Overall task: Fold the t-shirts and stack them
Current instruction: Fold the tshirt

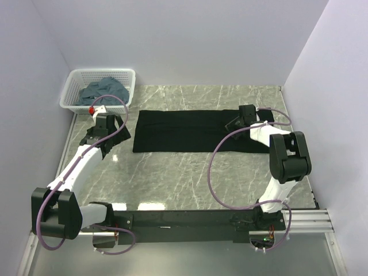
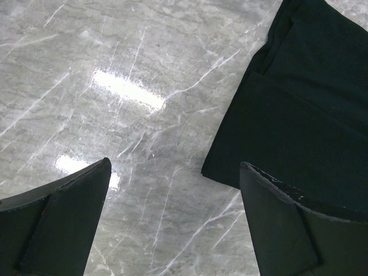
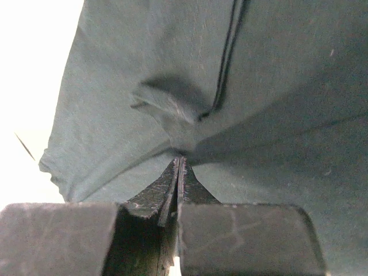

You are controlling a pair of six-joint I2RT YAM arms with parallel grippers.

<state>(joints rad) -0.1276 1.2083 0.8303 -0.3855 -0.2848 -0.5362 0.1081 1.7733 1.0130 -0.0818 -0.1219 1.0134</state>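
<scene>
- Step in hand, I'd say: cross-fold of the black t-shirt (image 1: 184,131), a long strip across the table's (image 1: 190,178) far half.
- Right gripper (image 3: 179,172) pinched tight on cloth at the strip's right end; left gripper (image 2: 175,167) wide, empty, just off its left end.
- Next: let go of that end, then grip the cloth again.
- Only the right wrist view shows the pucker; only overhead shows the blue-grey t-shirts (image 1: 103,91) in the basket (image 1: 72,86), far-left corner.

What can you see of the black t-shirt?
The black t-shirt is plain soft cloth, folded into a long band lying flat across the marble table. Layered edges show at its left end. The right hand is shut on a pinch of fabric near its right end, puckering it; the open left hand hangs by its left end.
</scene>
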